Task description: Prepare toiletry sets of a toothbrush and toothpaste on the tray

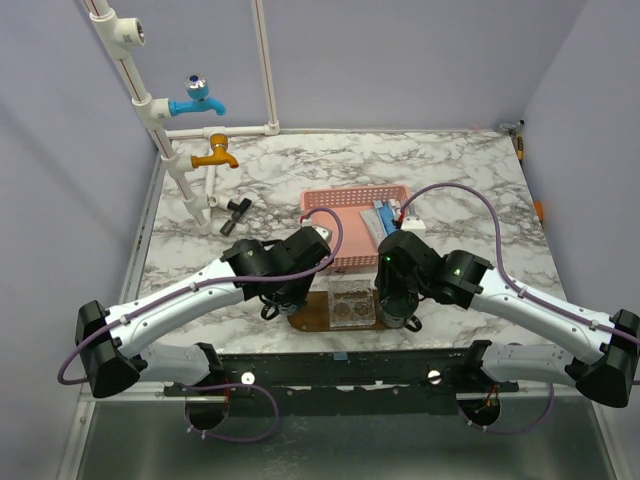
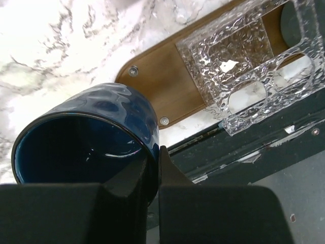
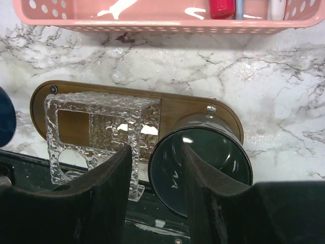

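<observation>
Left gripper [image 2: 158, 168] pinches the blue cup [image 2: 101, 117] by its rim over the left end of the tray [image 2: 162, 86]. Clear holder [image 3: 101, 132] stands mid-tray. Right gripper [image 3: 156, 152], jaws apart, straddles the rim of the dark cup [image 3: 213, 152] at the right end. Toothpaste [image 3: 222, 7] and toothbrushes [image 1: 384, 214] lie in the pink basket [image 3: 152, 23] behind the tray, so no set looks made yet.

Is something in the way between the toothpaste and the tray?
The pink basket's near wall fences in the toothpaste; past it, bare marble reaches the tray. A clear holder and dark cup stand there.
</observation>
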You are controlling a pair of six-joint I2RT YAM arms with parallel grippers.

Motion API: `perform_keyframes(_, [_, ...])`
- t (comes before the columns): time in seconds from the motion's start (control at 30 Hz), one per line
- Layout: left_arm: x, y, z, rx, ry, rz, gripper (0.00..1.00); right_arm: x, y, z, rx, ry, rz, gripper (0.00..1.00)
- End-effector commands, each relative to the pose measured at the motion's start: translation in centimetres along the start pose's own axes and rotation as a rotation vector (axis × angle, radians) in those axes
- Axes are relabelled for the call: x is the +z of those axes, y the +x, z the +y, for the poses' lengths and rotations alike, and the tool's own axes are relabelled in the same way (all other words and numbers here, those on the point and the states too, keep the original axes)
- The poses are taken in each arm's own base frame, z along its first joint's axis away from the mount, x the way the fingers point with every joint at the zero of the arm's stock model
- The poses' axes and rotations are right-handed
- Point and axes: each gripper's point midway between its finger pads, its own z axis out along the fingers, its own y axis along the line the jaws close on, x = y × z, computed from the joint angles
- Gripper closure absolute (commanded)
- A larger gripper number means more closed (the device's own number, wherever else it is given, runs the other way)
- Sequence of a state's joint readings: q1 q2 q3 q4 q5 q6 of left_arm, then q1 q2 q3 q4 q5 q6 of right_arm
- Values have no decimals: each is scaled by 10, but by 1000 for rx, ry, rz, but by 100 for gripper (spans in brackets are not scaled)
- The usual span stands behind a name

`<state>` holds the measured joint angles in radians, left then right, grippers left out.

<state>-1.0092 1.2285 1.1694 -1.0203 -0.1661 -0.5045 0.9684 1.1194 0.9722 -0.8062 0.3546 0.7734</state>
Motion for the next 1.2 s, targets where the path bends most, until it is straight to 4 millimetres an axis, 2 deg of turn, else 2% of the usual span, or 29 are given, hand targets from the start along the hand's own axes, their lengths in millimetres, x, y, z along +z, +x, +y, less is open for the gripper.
perform_keyframes(0.0, [2, 1, -16, -53, 63, -37, 100, 1, 2, -8, 18, 36, 0, 53])
perform_keyframes(0.3, [18, 12, -30, -60, 99, -14, 100, 1, 7, -12, 27, 45, 9, 53])
perform_keyframes(1.17, [49, 19, -36, 3, 39, 8, 100, 7, 18, -17, 36, 55, 32, 53])
